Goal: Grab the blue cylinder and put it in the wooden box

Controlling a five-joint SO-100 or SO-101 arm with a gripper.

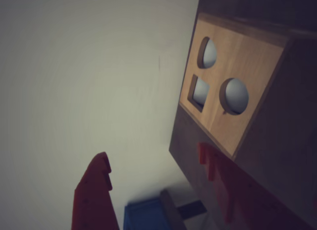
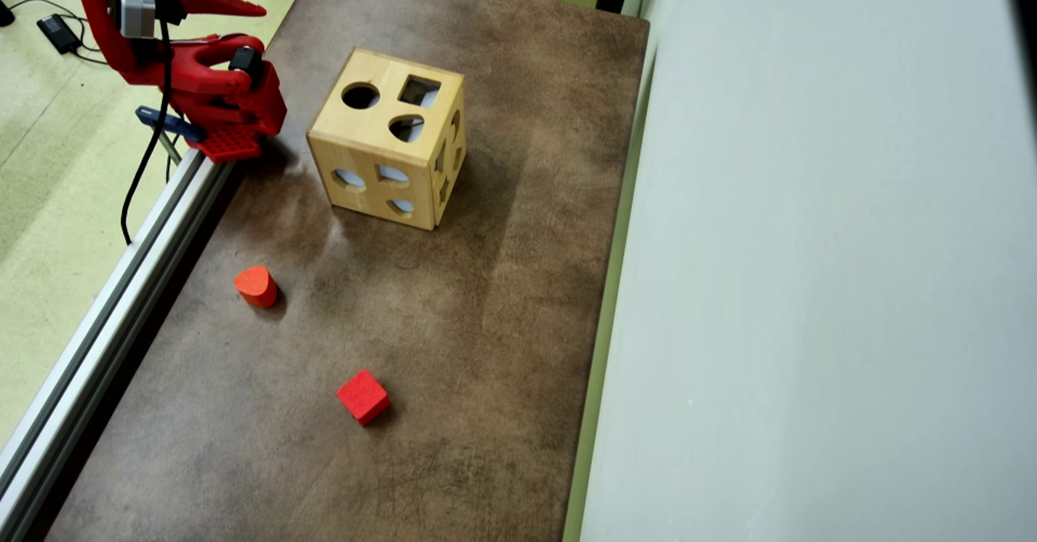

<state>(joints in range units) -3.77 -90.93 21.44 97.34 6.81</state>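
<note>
Wooden box [image 2: 387,147] upright on table [image 2: 486,323]; contents not discernible.

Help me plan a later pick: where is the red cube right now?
In the overhead view the red cube lies alone on the brown table, low and left of centre, below-right of the orange-red rounded block and well below the wooden box.

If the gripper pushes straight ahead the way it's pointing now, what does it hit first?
Probably the wooden box: in the wrist view the open gripper faces its holed side. Depth is unclear, so the gap can't be judged. No blue cylinder is visible on the table.
</note>
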